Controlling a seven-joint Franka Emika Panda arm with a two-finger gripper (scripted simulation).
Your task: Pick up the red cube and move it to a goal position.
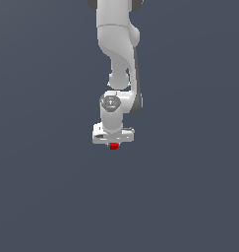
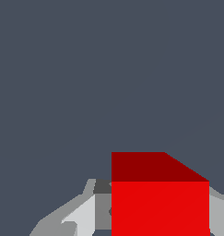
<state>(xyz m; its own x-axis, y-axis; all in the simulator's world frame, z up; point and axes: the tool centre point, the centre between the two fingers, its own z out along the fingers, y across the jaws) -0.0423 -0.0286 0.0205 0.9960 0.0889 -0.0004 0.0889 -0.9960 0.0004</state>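
The red cube (image 1: 113,145) is a tiny bright red block that peeks out just under the white hand of the arm in the exterior view. My gripper (image 1: 113,142) points down over it, and its fingers are hidden there behind the hand. In the wrist view the red cube (image 2: 159,198) fills the space between the grey fingers (image 2: 85,214), which press against its two sides. My gripper (image 2: 159,216) is shut on the cube. I cannot tell whether the cube rests on the floor or hangs above it.
A flat, uniform dark grey-blue surface (image 1: 42,197) surrounds the arm on all sides. The white arm links (image 1: 116,44) rise toward the top of the exterior view. No goal marker or other object shows.
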